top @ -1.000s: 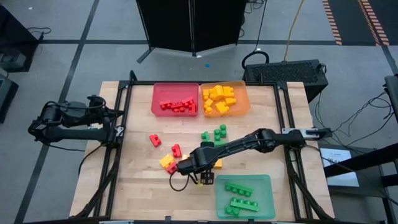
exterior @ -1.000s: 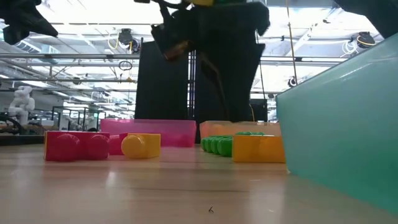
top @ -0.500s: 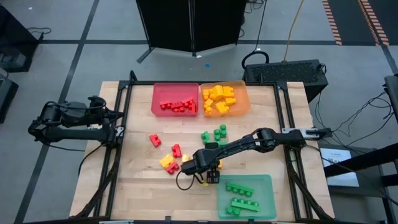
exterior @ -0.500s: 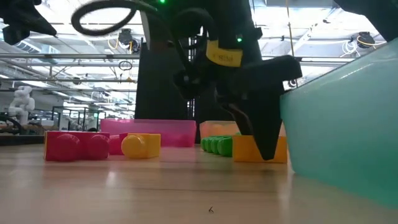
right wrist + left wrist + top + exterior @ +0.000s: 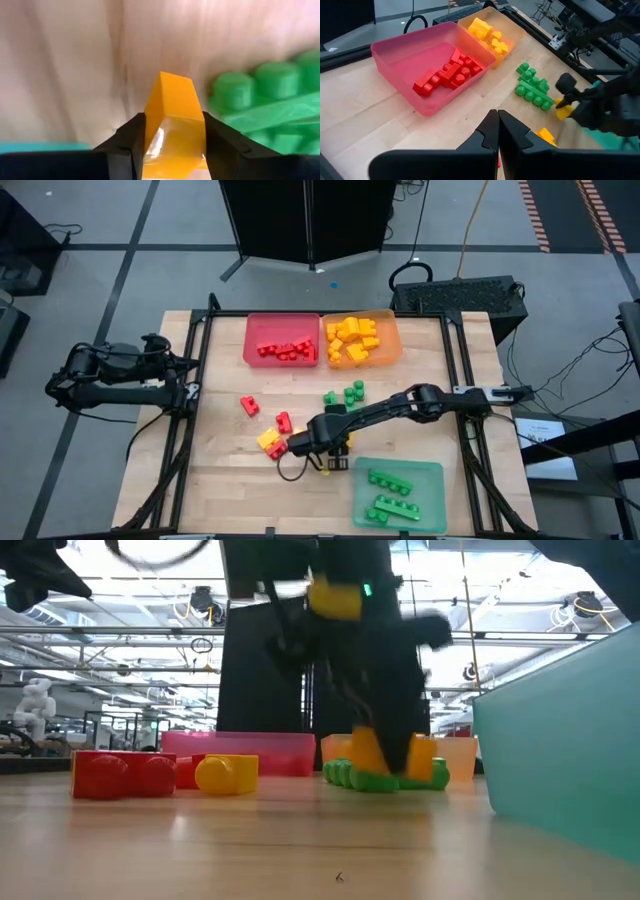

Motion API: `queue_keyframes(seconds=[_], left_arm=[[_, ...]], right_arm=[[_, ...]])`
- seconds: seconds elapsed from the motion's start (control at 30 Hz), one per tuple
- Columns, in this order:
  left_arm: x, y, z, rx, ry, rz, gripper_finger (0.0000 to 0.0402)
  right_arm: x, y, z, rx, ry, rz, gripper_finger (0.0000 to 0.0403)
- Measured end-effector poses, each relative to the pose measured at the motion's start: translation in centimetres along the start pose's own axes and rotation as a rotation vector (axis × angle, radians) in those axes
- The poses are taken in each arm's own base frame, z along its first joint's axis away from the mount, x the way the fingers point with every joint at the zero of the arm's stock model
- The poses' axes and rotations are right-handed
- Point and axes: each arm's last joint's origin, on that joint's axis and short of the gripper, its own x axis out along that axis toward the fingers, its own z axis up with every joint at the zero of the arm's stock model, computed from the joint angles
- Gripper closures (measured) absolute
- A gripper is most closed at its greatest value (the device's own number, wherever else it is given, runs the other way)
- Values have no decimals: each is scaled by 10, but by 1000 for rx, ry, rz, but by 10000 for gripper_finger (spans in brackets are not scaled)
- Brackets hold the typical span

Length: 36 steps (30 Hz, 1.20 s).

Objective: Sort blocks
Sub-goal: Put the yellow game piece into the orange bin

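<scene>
My right gripper (image 5: pixel 337 455) points down at the table's middle, just beyond the green tray (image 5: pixel 436 498), and is shut on a yellow block (image 5: pixel 172 97). That block (image 5: pixel 372 752) stands close to a loose group of green blocks (image 5: pixel 345 395). Two red blocks (image 5: pixel 249 405) (image 5: pixel 284 420) and a yellow-and-red pair (image 5: pixel 270 442) lie on the wood to its left. My left gripper (image 5: pixel 498 135) is shut on nothing and waits over the table's left edge (image 5: pixel 188 370). My right gripper pinches the yellow block by two opposite sides (image 5: pixel 152 125) between its two fingers (image 5: pixel 131 137). The fingers come from above, pointing down. Motion blur and the dark fingers hide whether the block's underside rests on the wood.
At the far edge a red tray (image 5: pixel 250 340) holds red blocks, and beside it an orange tray (image 5: pixel 392 340) holds yellow ones. The green tray near the front right holds green blocks. Its wall (image 5: pixel 560 770) stands right next to my right gripper.
My right gripper has come down over the yellow block and taken it between its fingers. The block has shifted a little toward the green blocks. The green tray has slid slightly toward the table's right edge.
</scene>
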Motion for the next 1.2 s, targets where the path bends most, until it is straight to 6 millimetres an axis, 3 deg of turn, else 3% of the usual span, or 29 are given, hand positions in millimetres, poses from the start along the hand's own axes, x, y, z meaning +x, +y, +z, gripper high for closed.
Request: queue_keyframes(seconds=[0.17, 0.27, 0.33, 0.53, 0.7, 0.83, 1.03, 1.2], left_arm=[[0, 0, 0, 0, -5, 6, 400], [0, 0, 0, 0, -6, 7, 400], [0, 0, 0, 0, -7, 8, 400], [0, 0, 0, 0, -10, 13, 400], [0, 0, 0, 0, -10, 14, 400], [0, 2, -3, 10, 22, 27, 400], [-1, 7, -9, 10, 89, 68, 400], [-1, 7, -9, 12, 95, 72, 400]], right_arm=[[-43, -11, 0, -34, -81, -40, 263], [-65, -34, -2, -35, -166, -63, 263], [-76, -59, -7, 1, -174, -76, 263], [-101, -159, -27, 250, -232, -97, 263], [-97, -246, -51, 520, -203, -75, 263], [-89, -298, -71, 686, -185, -33, 263], [-82, -339, -92, 819, -173, 5, 263], [-70, -360, -105, 914, -142, 80, 263]])
